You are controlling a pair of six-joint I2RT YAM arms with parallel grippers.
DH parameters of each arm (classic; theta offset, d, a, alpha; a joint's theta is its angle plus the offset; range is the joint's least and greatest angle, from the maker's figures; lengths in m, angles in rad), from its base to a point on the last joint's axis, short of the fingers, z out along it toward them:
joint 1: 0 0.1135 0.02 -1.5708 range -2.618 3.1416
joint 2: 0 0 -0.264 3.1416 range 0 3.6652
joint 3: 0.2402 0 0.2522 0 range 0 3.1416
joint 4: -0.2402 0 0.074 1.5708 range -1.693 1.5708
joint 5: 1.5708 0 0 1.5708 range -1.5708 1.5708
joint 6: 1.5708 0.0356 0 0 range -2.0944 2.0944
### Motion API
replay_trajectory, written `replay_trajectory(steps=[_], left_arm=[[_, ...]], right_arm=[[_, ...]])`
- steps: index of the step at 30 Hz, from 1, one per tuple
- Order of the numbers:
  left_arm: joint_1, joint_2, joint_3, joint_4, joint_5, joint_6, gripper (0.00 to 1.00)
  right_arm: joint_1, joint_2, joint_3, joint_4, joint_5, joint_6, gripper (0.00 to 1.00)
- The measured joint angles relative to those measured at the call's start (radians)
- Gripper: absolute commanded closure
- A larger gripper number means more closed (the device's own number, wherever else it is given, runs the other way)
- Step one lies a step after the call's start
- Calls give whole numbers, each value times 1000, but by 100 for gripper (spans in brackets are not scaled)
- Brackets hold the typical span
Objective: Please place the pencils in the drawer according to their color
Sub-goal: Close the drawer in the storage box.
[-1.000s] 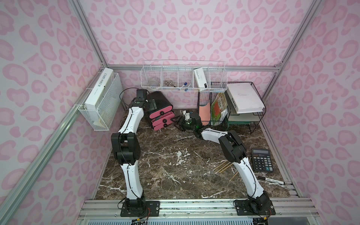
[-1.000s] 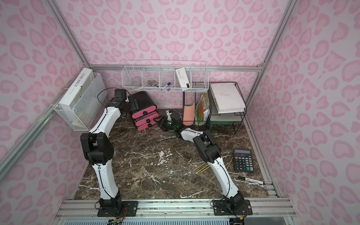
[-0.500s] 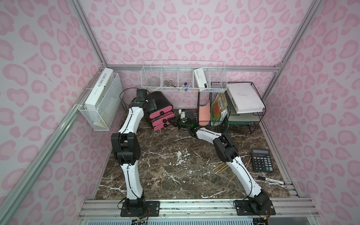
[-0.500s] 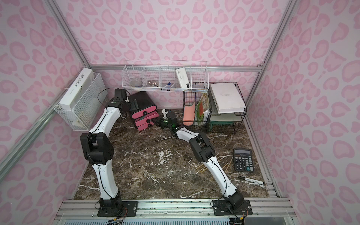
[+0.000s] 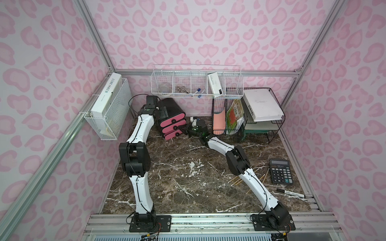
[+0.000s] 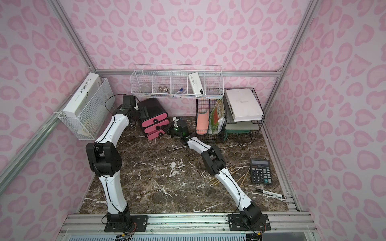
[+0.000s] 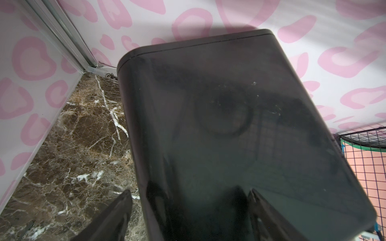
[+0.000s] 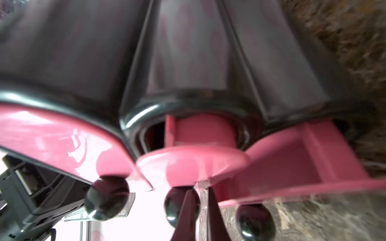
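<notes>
Snaps right tool [image 8: 199, 189] shut by the drawer's [image 5: 170, 108] middle knob [image 8: 172, 205] — seems ready to move it — with left tool [image 7: 189, 193] open wide.

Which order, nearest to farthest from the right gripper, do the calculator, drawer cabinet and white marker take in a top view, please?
1. drawer cabinet: at the right gripper, by the back wall.
2. calculator: far right side.
3. white marker: front right corner.

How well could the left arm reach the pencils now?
Probably not: the pencils lie far from the left gripper, by the calculator, partly under the right arm, which blocks the way.
</notes>
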Motion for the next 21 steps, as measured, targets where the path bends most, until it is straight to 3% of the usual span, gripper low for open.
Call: replay_trajectory(steps=[15, 18, 21], left_arm=[[0, -19, -55, 42, 11, -9, 15], [0, -20, -60, 45, 13, -9, 16], [0, -20, -62, 50, 15, -9, 16]], right_arm=[[-5, 59, 93, 3, 48, 40, 99], [-5, 42, 93, 8, 40, 36, 90], [-2, -13, 54, 21, 22, 16, 68]])
